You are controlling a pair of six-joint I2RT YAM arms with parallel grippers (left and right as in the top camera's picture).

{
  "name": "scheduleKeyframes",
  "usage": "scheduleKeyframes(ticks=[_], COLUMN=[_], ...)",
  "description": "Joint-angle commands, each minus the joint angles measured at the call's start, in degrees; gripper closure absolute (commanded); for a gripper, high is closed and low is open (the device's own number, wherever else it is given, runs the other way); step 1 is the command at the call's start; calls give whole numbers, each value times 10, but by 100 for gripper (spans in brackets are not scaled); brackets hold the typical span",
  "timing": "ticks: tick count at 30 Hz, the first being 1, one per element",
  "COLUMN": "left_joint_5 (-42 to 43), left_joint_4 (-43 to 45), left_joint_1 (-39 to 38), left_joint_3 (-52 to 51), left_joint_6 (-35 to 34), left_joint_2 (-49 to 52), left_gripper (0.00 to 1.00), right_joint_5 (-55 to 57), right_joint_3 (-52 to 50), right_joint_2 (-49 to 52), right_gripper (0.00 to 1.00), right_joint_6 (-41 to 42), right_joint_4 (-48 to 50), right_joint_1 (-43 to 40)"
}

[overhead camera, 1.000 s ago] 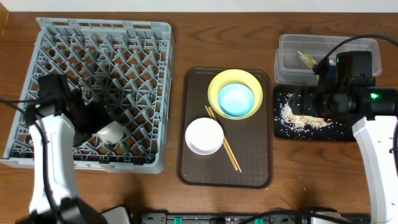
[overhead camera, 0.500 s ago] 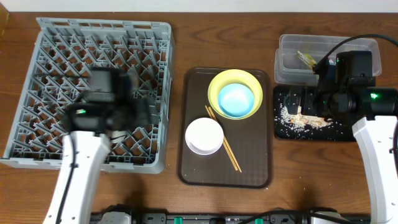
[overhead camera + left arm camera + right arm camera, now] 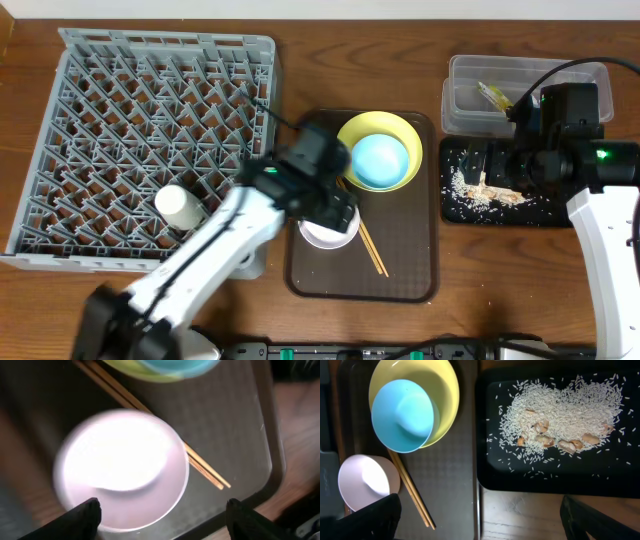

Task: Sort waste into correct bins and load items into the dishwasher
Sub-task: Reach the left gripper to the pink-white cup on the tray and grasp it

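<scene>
Only the overhead view shows the white cup [image 3: 180, 207] on its side in the grey dish rack [image 3: 100, 80], and the green-yellow wrapper [image 3: 492, 95] in the clear tub [image 3: 465, 115]. The left wrist view shows the left gripper [image 3: 162, 519] spread wide and empty over the pink bowl [image 3: 122, 470]. The chopsticks [image 3: 202, 466] lie just beside the bowl, with bare brown tray [image 3: 235, 420] beyond them up to its rim. The right gripper [image 3: 480, 522], also wide open and empty, hangs above the black tray [image 3: 495, 470] of rice [image 3: 560, 410]. The blue bowl [image 3: 402, 415] sits in the yellow plate [image 3: 442, 390].

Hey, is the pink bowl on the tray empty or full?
Empty: in the left wrist view the pink bowl shows a bare inside.
</scene>
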Motion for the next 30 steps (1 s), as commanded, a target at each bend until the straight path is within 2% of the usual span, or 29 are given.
scheduleKeyframes(ticks=[1,6,12,18,30], left_joint_5=[-23,-71,-156,-172,-276], left_joint_4=[1,5,11,21,7], left_joint_1=[-38,-84,-103,-108,-127], left_joint_3=[0,0,0,0,23], left_joint_6=[-4,-4,-5,-4,-4], left_joint_2=[49,125,175,187,185], left_gripper=[21,29,58,91,92], right_joint_5=[5,5,5,5,5], right_joint_3=[10,10,10,10,10], right_joint_2=[-4,-4,-4,-4,-4], right_gripper=[1,1,1,1,1], right_joint_6=[6,6,6,6,6], right_joint_4=[-1,-3,-3,-3,-3], right_joint_1=[-8,-8,-8,-8,-8])
